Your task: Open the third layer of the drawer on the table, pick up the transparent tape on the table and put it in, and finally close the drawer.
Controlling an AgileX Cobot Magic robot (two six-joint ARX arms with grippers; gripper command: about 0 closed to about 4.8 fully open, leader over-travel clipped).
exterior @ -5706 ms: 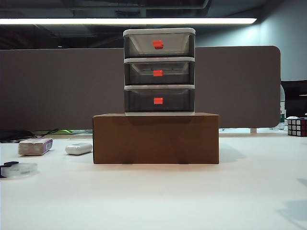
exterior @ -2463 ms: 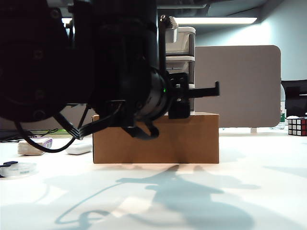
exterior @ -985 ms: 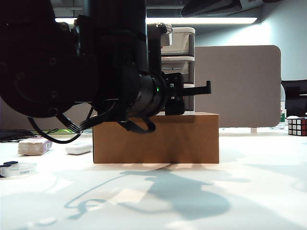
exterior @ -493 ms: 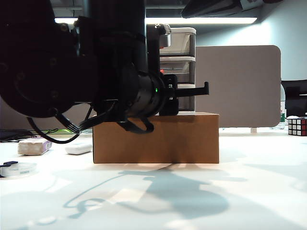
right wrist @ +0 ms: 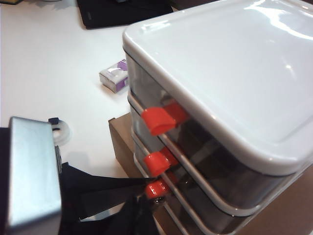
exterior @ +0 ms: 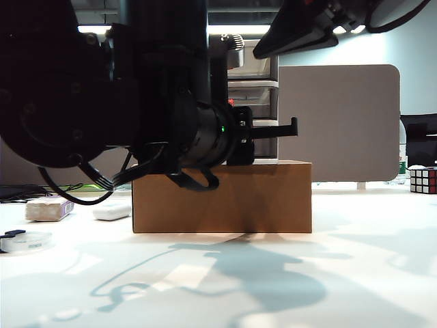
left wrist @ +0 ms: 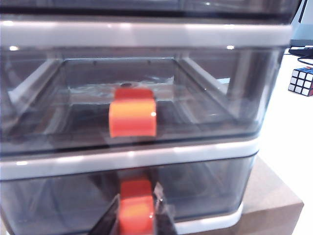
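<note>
Drawer unit [right wrist: 254, 98] stood upper centre of the exterior view on a brown box, mostly hidden behind a dark arm; white frame, three smoky grey translucent drawers, each with a red-orange handle. Third layer [left wrist: 205, 196], the lowest drawer, looked shut, flush with the two above. Left pincer [left wrist: 137, 215] had its dark fingers [left wrist: 110, 220] closed on that drawer's handle [left wrist: 136, 208]. Right pincer out of frame, its arm at upper right. Transparent tape [exterior: 27, 240] lay flat at far left on the white desk [exterior: 369, 273], clear roll with a black piece, well apart from the drawer.
</note>
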